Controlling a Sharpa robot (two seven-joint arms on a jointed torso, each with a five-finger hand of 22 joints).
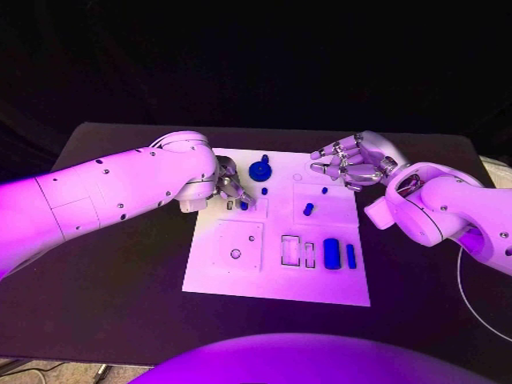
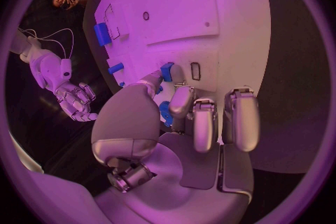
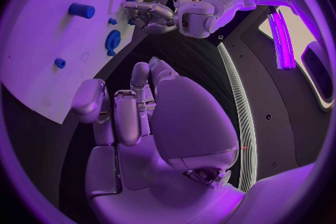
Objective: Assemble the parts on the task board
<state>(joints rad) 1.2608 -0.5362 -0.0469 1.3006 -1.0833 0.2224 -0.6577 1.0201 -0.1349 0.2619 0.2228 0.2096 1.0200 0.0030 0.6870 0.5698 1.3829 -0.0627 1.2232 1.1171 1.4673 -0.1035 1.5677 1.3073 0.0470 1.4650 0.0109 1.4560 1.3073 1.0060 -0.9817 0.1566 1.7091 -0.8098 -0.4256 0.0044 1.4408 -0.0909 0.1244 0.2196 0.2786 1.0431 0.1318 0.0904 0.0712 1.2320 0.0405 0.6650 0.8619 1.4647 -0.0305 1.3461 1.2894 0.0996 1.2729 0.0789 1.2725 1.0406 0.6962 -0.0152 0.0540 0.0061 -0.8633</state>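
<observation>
On the task board (image 1: 210,276) nearest us, two blue blocks (image 1: 338,254) lie beside their empty slots. Further off, our left hand (image 1: 224,189) pinches a small blue part (image 2: 167,71) at the board; we should seat it squarely. Beyond, our right hand (image 1: 350,162) hovers, fingers curled, holding nothing.

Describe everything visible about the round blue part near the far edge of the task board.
The round blue part is a disc-shaped piece that looks like plastic, with a small stub rising at its far side. It sits on the white task board near the board's far edge, between the two hands. It shows in the right wrist view too. Neither robot hand touches it: the left robot hand is beside it over a smaller blue piece, and the right robot hand is apart from it.
</observation>
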